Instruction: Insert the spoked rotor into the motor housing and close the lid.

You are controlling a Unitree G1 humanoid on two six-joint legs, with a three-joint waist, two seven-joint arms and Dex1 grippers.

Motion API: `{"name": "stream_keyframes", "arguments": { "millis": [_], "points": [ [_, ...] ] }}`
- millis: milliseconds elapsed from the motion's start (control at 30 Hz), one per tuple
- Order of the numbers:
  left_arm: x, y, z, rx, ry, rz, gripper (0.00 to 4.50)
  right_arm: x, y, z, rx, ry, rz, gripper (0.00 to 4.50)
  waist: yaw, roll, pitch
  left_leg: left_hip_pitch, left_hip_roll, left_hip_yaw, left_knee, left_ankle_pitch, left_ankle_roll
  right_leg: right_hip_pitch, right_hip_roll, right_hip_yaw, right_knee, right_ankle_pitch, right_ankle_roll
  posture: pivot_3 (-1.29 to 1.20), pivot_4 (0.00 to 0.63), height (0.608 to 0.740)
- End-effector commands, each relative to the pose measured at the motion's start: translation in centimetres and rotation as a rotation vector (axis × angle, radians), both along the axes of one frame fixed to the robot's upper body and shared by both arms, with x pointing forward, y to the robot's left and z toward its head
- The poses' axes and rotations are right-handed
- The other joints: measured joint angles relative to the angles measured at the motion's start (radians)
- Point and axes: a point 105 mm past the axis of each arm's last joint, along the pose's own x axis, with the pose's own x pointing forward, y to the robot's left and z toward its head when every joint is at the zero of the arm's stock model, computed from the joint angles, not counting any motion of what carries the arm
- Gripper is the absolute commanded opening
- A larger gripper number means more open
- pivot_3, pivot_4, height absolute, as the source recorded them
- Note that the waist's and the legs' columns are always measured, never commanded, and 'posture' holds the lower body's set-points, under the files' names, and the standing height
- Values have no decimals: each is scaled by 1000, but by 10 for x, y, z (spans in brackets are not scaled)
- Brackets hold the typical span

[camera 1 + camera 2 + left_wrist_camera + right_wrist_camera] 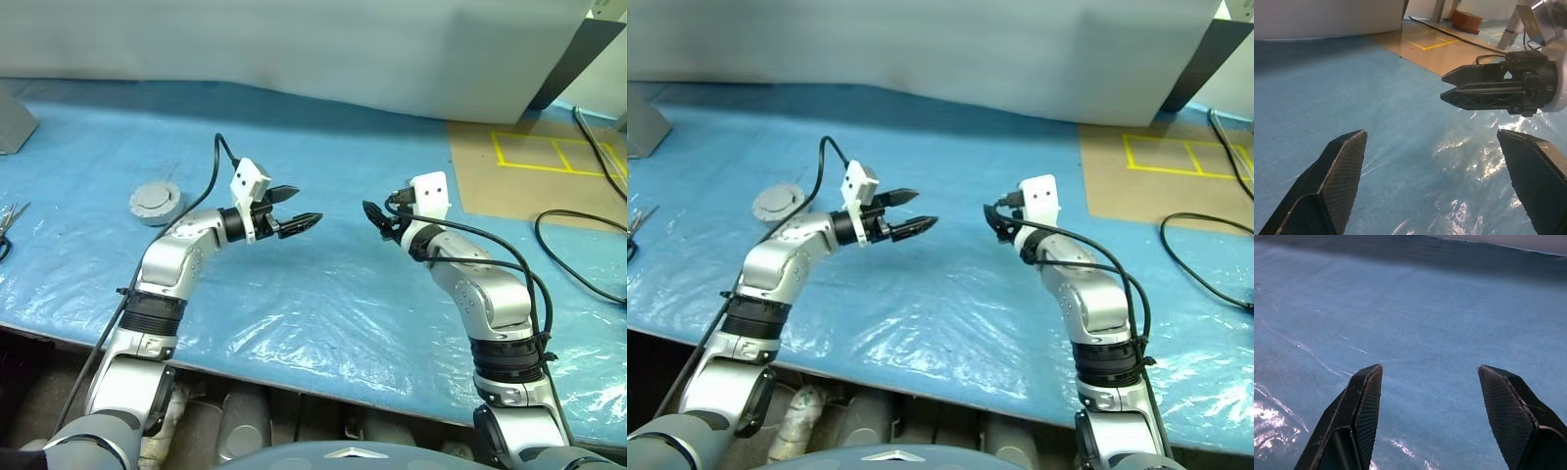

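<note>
Left gripper [291,210] hovering spread, empty | right gripper [377,217] hovering parted, empty, over mid-table | closed motor housing [156,203] sitting beyond left arm, toward table's [323,294] left edge: judged heavy, rigid, slick metal; pinching across rim advisable

No text, label, brand or number can be read anywhere. The one sign is a set of yellow lines [554,155] forming boxes on the brown board [509,186] at the desk's far right corner; they carry no letters.
</note>
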Motion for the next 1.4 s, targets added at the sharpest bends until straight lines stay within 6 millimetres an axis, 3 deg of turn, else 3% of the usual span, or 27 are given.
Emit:
{"name": "stream_keyframes", "arguments": {
  "millis": [33,1400],
  "points": [
    [1,1,18,-25,-53,-10,4481,3,1,11,1,-39,1,3238,0,0,0,0,0,0,0,0,0,0,0,0,0,0,0,0,150,740],
    [6,-3,17,-31,-43,-12,4481,2,5,7,-6,-33,-4,3238,0,0,0,0,0,0,0,0,0,0,0,0,0,0,0,0,150,740]
  ]
}}
